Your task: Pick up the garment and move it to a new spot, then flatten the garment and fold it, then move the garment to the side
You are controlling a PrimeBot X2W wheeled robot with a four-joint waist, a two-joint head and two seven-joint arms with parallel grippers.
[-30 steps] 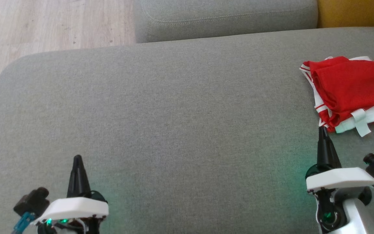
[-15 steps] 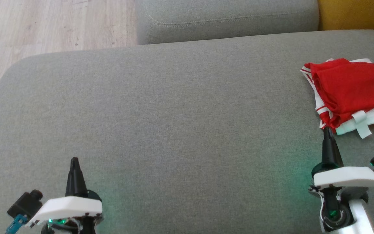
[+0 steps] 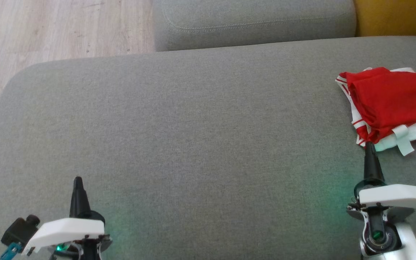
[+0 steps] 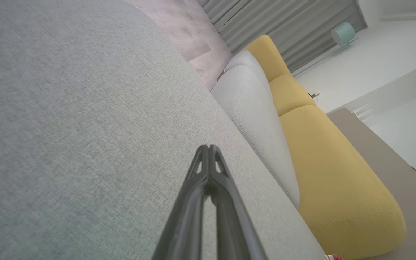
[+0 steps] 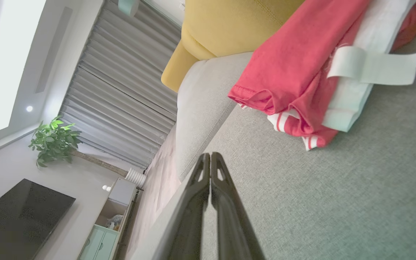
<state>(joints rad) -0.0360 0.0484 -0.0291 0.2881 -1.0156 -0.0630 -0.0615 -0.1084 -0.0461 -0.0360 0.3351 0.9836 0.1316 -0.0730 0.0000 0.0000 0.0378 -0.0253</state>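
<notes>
From the head: steeply down onto the grey seat cushion (image 3: 193, 126), from high above. From the left wrist: low, close over that cushion, toward its far edge. From the right wrist: equally low, toward the garment (image 5: 287, 65) at the cushion's right end, shared with the head view.

Counts on the sofa (image 3: 193, 126)
One garment (image 3: 392, 97), several back cushions (image 3: 251, 21), two grippers: left gripper (image 3: 77, 179) and right gripper (image 3: 369, 145).

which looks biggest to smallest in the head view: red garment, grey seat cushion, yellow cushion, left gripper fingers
1. grey seat cushion, covering most of the view
2. red garment, cut off at the right edge
3. yellow cushion, just a corner strip
4. left gripper fingers, a thin dark spike despite being nearest the camera
</notes>
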